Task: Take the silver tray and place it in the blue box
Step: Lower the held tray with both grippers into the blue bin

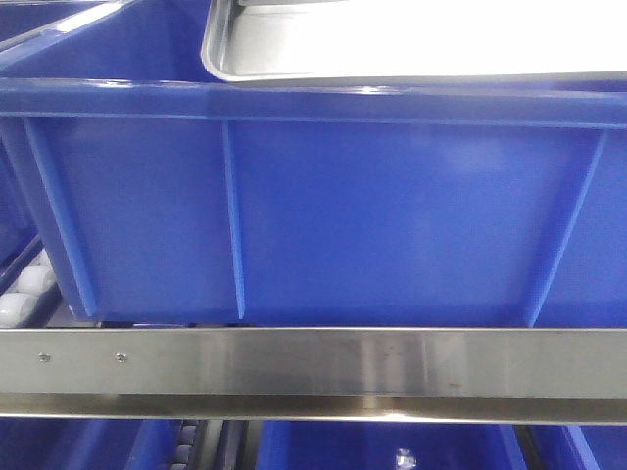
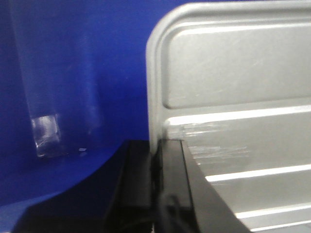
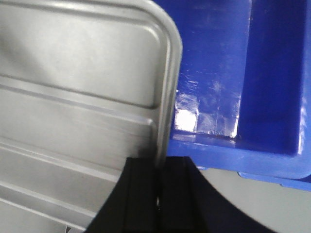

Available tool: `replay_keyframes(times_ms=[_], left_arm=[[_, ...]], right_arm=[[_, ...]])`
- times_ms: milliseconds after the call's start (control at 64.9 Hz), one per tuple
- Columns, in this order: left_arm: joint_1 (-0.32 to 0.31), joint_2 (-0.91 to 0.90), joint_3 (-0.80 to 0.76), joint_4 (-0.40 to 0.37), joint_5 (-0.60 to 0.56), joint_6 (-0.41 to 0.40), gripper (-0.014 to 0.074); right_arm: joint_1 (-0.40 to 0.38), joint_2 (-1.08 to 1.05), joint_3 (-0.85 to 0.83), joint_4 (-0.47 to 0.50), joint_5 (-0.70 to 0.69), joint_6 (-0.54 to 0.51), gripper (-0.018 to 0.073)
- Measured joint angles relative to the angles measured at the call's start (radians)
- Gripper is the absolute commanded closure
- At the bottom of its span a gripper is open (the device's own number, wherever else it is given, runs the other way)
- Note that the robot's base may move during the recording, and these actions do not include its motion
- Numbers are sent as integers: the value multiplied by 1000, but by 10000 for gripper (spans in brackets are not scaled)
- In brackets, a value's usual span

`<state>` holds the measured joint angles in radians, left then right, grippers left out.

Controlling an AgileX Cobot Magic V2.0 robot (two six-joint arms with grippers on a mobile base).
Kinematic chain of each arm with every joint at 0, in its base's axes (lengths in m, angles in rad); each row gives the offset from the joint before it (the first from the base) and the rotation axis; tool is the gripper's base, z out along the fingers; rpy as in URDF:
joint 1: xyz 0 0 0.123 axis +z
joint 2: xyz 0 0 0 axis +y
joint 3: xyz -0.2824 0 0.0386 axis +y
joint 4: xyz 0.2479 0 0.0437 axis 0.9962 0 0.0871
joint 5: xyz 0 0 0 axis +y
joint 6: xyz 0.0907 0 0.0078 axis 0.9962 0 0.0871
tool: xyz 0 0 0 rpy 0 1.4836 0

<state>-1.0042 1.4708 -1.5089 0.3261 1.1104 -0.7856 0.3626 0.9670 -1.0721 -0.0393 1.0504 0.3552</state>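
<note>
The silver tray [image 1: 392,44] hangs tilted just above the near rim of the blue box [image 1: 392,215] at the top of the front view. My left gripper [image 2: 156,145] is shut on the tray's left rim; the ridged tray floor [image 2: 233,73] fills the right of that view over the box interior [image 2: 73,73]. My right gripper [image 3: 160,162] is shut on the tray's right rim [image 3: 167,97], with the tray floor [image 3: 73,73] to the left and the box's inside wall [image 3: 214,58] beyond. Neither gripper shows in the front view.
A steel rail [image 1: 313,362] runs across in front of the box. White rollers [image 1: 24,294] show at the left under the box. More blue crates [image 1: 392,446] sit on the level below. A pale surface [image 3: 252,204] lies outside the box rim.
</note>
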Motion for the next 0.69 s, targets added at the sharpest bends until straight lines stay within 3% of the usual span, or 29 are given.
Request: replay_keyframes(times_ms=[694], left_arm=[[0,0,0,0,0,0,693]], right_arm=[[0,0,0,0,0,0,503]])
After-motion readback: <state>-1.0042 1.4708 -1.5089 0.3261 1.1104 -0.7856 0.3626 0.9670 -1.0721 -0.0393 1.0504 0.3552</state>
